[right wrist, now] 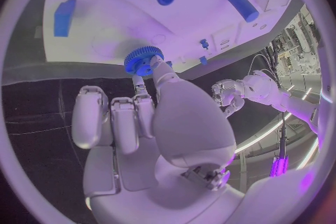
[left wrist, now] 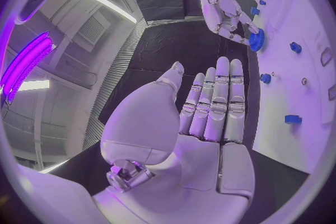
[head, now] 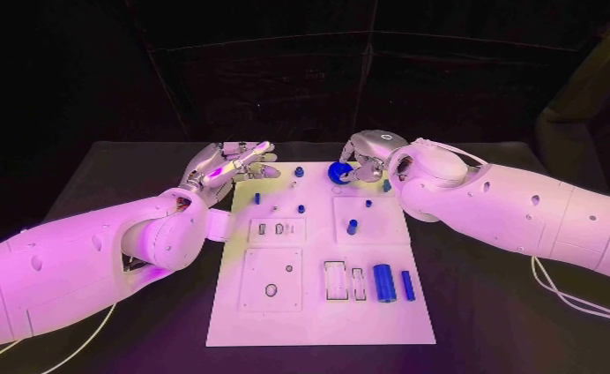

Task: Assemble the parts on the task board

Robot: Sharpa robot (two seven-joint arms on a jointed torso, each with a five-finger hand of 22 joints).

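The right hand (head: 366,155) pinches a blue toothed gear (head: 339,173) between thumb and a finger at the far edge of the white task board (head: 318,321); the gear is held clear of the board's surface. The left hand (head: 229,165) hovers flat just off the board's far left corner, fingers straight, side by side, holding nothing. A blue cylinder (head: 384,283) and a thinner blue peg (head: 408,285) lie near the board's near right corner.
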